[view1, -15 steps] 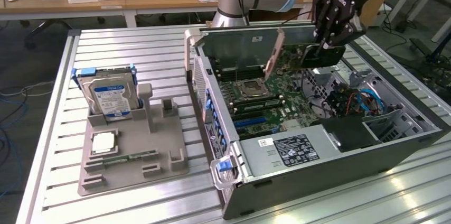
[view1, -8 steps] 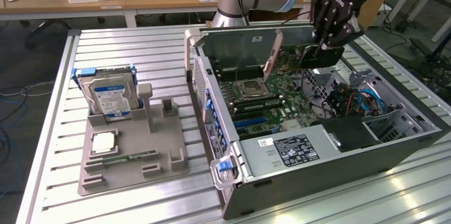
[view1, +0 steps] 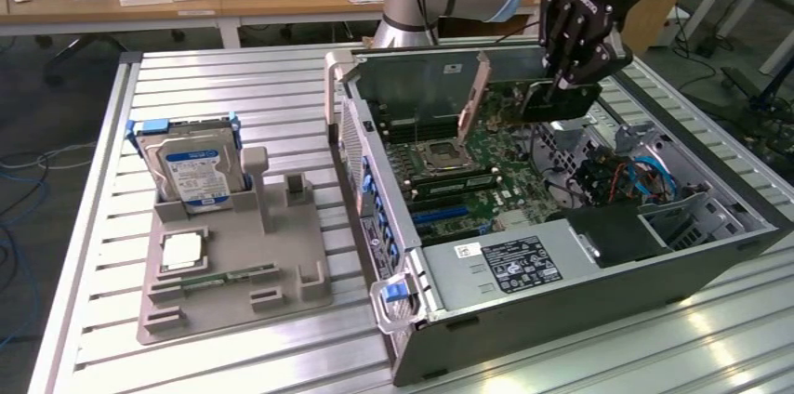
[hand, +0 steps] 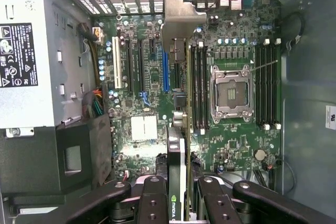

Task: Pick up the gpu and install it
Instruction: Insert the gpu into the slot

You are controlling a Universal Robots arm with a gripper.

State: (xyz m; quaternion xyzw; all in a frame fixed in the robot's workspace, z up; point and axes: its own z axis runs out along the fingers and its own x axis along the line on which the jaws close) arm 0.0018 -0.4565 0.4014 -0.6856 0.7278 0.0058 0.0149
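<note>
Table edges: the slatted metal table (view1: 223,87) carries the open computer case (view1: 372,180) toward the exterior view's right edge, and a grey fixture (view1: 223,282) with a hard drive (view1: 192,171) nearer the exterior view's left edge.
Open room: the case lies on its side with the motherboard (view1: 459,180) (hand: 236,150) exposed. The power supply (view1: 515,264) (hand: 21,51) fills the near end of the case.
Gpu: the gpu (view1: 546,104) (hand: 185,129) hangs edge-on over the board, near the middle of the case, between the expansion slots (hand: 139,61) and the CPU socket (hand: 230,95). Its silver bracket (hand: 178,19) points toward the rear wall.
Gripper: the gripper (view1: 564,78) (hand: 181,182) is clamped on the gpu, one finger on each face.
Arm pose: the wrist points down into the case from above.
</note>
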